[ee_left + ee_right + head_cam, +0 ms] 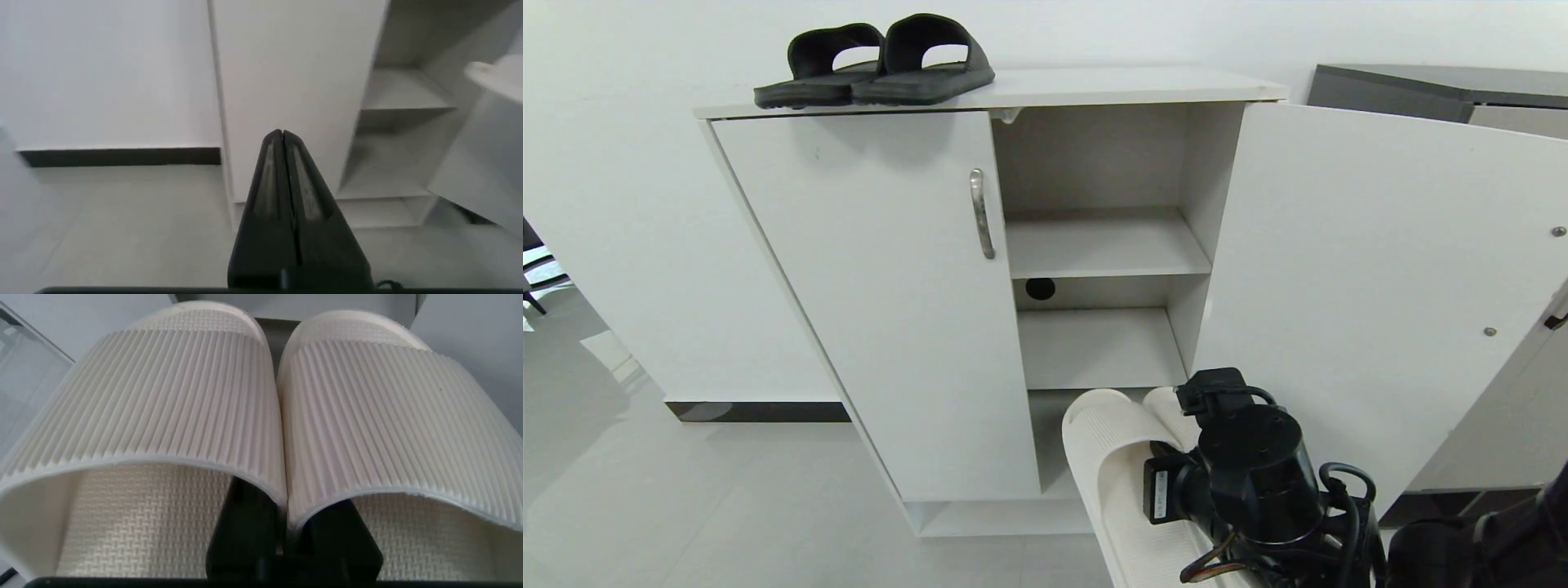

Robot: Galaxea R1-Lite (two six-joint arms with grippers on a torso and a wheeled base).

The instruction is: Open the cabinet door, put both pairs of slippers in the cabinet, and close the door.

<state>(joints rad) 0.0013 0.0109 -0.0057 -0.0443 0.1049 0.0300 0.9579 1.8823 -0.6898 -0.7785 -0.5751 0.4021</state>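
A white cabinet (866, 278) stands against the wall with its right door (1372, 278) swung open and its left door shut. A pair of black slippers (874, 61) lies on the cabinet top at the left. A pair of cream ribbed slippers (1111, 457) is held side by side low in front of the open compartment, toes toward the bottom shelf. My right gripper (282, 539) is shut on the cream slippers (270, 416), pinching their inner sides together. My left gripper (283, 175) is shut with nothing in it, low in front of the shut left door (294, 73).
Inside the open half are two bare shelves (1103, 245) and a bottom space near the floor. The open door blocks the right side. A grey cabinet (1437, 90) stands behind it. Bare tiled floor (686, 506) lies to the left.
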